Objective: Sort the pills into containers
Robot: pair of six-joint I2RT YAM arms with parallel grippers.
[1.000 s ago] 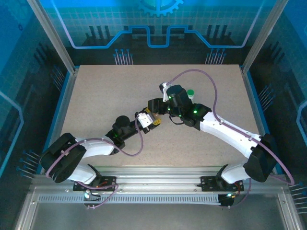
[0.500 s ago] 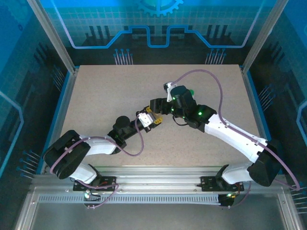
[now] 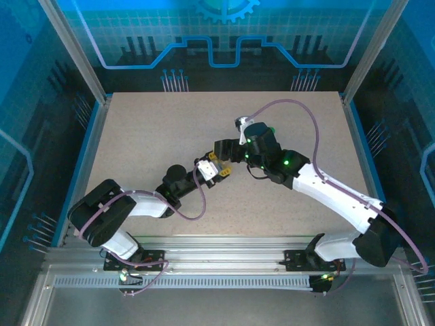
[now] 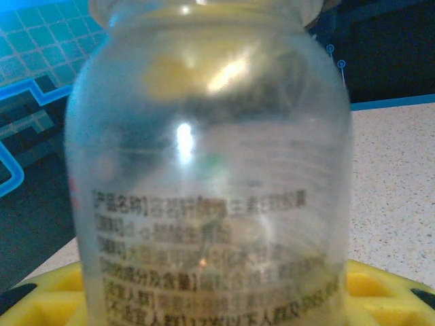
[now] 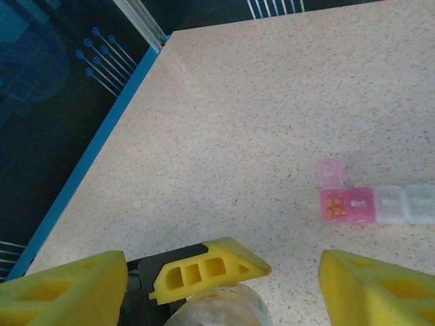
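We see a speckled beige tabletop (image 3: 149,136) bordered by a bright blue strip (image 5: 102,136) along its sides. Two slanted aluminium frame posts (image 3: 71,47) rise from its far corners. Behind them stands a dark blue backdrop panel (image 3: 224,41) lined with light-blue circuit-like traces, a gear emblem (image 3: 228,8) at its top centre. Along the near edge we find a slotted metal rail (image 3: 224,280).

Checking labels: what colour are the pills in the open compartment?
Orange pills, clearest in right wrist view.
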